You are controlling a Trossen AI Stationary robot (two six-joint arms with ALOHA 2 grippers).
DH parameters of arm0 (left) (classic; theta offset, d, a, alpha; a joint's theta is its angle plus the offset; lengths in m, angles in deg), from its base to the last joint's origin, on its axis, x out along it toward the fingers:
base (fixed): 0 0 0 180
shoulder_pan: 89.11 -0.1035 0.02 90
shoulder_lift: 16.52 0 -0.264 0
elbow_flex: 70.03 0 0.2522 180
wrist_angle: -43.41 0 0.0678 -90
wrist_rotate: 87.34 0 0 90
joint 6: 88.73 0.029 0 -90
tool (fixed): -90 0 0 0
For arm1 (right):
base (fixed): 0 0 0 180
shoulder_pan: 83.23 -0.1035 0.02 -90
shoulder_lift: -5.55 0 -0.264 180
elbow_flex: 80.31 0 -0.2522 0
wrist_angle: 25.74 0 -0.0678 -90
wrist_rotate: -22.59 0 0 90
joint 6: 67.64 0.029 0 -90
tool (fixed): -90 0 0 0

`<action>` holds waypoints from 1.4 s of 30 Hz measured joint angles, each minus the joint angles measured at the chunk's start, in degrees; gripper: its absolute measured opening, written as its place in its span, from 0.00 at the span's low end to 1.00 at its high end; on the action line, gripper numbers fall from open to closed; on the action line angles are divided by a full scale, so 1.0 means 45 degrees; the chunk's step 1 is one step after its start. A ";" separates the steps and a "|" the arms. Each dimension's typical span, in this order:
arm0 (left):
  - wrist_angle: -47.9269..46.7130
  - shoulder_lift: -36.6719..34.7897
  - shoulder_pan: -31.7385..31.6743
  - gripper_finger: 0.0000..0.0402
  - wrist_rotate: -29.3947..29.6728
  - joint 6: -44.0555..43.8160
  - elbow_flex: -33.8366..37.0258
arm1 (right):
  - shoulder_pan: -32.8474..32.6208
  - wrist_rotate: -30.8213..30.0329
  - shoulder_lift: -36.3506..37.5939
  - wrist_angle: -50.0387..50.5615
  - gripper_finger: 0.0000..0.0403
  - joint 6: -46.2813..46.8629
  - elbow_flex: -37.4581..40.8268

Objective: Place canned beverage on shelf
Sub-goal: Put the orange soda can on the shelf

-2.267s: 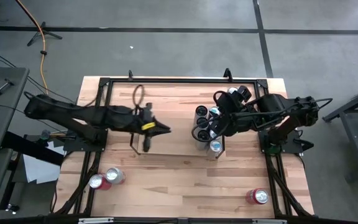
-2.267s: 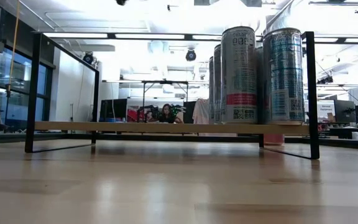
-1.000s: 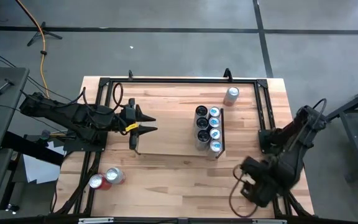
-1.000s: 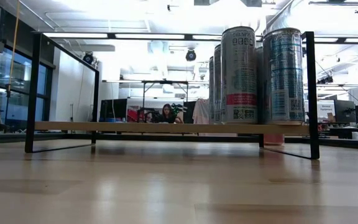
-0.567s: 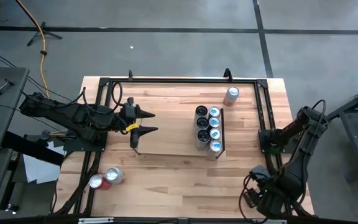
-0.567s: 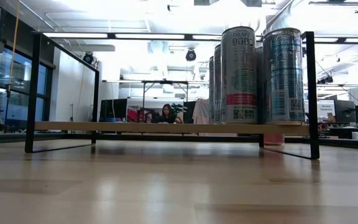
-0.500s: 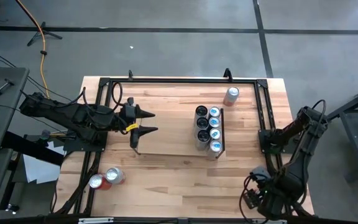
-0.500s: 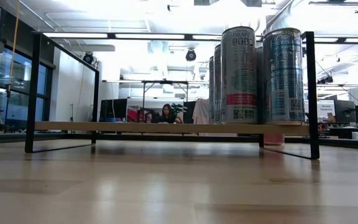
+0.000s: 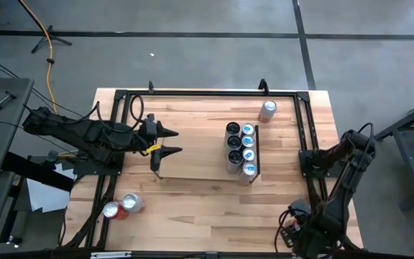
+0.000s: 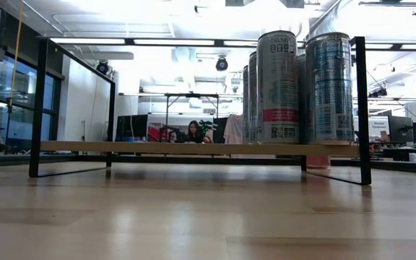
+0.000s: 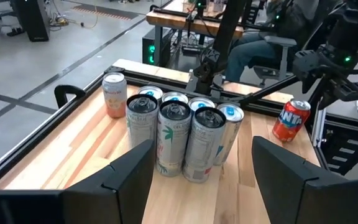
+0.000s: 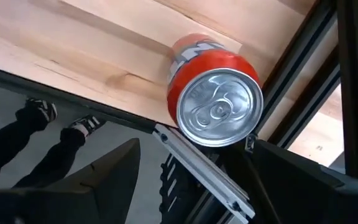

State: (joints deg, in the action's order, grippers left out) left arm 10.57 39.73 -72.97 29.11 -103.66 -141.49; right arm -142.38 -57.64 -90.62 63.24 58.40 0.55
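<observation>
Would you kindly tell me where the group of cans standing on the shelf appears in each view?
High view: the group of cans is right of centre, at the right end of the shelf.
Low view: upper right, on the shelf board.
Left wrist view: centre.
Right wrist view: not in it.
Shared landmark: the shelf's light-wood board.

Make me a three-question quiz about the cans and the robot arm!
1. Where do the upright cans stand? A the shelf's right end; B its left end; C the floor.
2. How many loose cans sit by the table's front-left corner? A one; B two; C five.
3. How is the left gripper? A open, empty; B shut on a can; C out of sight.
Answers: 1 A, the high view shows them clustered there. 2 B, a pair shows. 3 A, it gapes around nothing.
</observation>
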 joint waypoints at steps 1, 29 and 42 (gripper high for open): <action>-0.0047 0.0000 0.0000 0.56 -0.0002 -0.0003 0.0002 | 0.0000 0.0020 -0.0061 0.0054 0.74 0.0029 -0.0001; -0.0081 0.0000 0.0000 0.56 -0.0080 -0.0950 0.0000 | 0.0309 0.0541 0.0269 -0.2225 0.74 0.0230 0.2876; -0.0081 0.0000 0.0000 0.56 -0.0042 -0.0984 0.0000 | 0.0730 -0.1083 0.0230 -0.1573 0.74 -0.0123 0.2909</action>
State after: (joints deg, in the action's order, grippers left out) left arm 10.21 39.73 -72.97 28.92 -108.09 -141.49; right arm -139.10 -62.51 -89.58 56.16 57.84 13.64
